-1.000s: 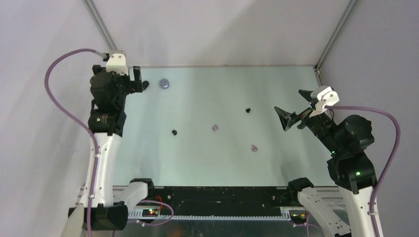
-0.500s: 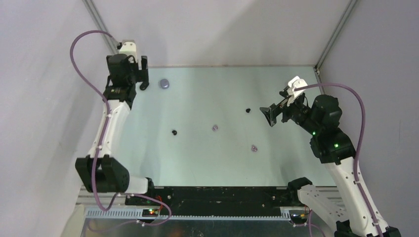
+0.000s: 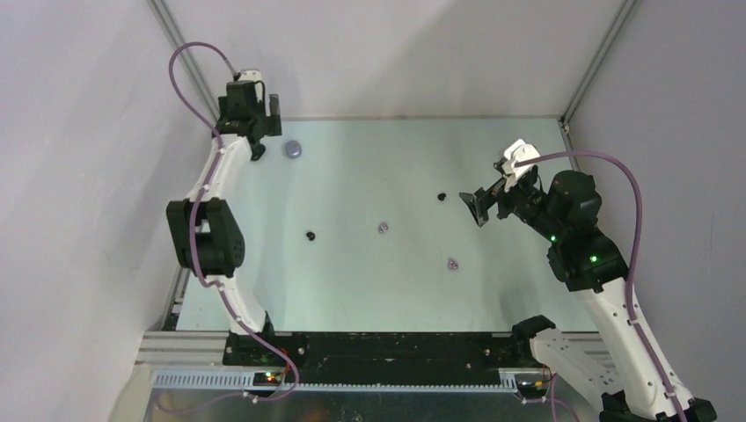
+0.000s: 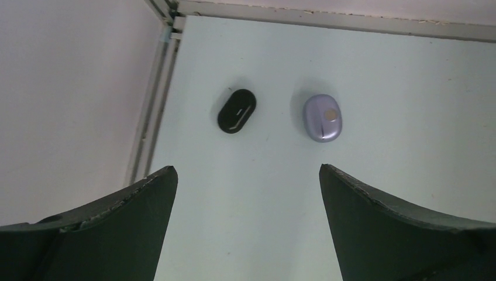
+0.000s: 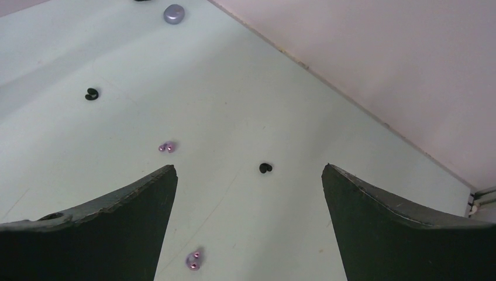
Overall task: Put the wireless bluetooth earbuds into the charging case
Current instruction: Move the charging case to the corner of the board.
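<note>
Black charging case [image 4: 237,110] lies slanted beside lilac case [image 4: 322,117].

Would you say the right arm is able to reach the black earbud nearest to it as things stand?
Probably yes: the right claw is open and aimed at the black earbud, which lies alone on the table with nothing between.

Seen from above, the left gripper [image 3: 262,123] hides part of the black charging case [image 3: 258,154]; the right wrist view's top edge crops it (only a dark sliver). The earbuds [image 3: 310,236] are too small for detail.
</note>
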Robot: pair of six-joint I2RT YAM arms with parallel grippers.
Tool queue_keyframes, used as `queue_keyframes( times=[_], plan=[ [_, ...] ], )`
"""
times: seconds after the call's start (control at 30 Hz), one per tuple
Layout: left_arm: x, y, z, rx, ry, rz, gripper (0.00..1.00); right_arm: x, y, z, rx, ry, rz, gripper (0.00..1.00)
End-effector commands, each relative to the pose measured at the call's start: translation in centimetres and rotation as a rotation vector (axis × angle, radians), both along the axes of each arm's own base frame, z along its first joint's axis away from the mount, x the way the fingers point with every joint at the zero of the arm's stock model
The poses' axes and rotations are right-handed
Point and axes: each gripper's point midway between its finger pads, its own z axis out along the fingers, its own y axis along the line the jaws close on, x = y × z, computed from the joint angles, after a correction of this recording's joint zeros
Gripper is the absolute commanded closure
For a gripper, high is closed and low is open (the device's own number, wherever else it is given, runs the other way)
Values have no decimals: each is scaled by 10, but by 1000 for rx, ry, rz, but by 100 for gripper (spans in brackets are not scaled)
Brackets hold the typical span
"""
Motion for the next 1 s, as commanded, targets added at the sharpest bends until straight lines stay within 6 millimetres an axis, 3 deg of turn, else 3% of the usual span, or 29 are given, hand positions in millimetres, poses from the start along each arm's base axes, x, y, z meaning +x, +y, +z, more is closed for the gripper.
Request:
queue_keyframes(
  times=[0.0, 0.1, 0.13, 0.2, 0.43, 0.47, 0.53, 0.73, 0.77, 0.97],
  plan=[
    [20, -16, 1, -145, -10, 24, 1, 7, 2, 4, -23, -45, -10, 0],
    [28, -20, -31, -203, 61, 58, 1, 8, 4, 1, -36, -42, -10, 0],
    [32, -22, -31, -230, 56, 69, 1, 8, 6, 0, -41, -43, -6, 0],
    [38, -26, -52, -265, 95, 88, 1, 9, 9, -2, -52, -41, -2, 0],
    [48, -42, -91, -371, 164, 86, 1, 14, 18, -14, -103, -25, 2, 0],
    [49, -57, -98, -369, 180, 65, 1, 14, 19, -15, -104, -24, 4, 0],
    [50, -65, -107, -355, 194, 64, 1, 15, 19, -16, -107, -18, 3, 0],
    [61, -71, -121, -361, 204, 91, 1, 17, 18, -19, -105, -6, -7, 0],
    [66, -72, -115, -367, 187, 91, 1, 18, 18, -19, -104, -4, -7, 0],
    [75, -75, -123, -404, 200, 112, 1, 20, 16, -21, -98, 6, -16, 0]
  ],
)
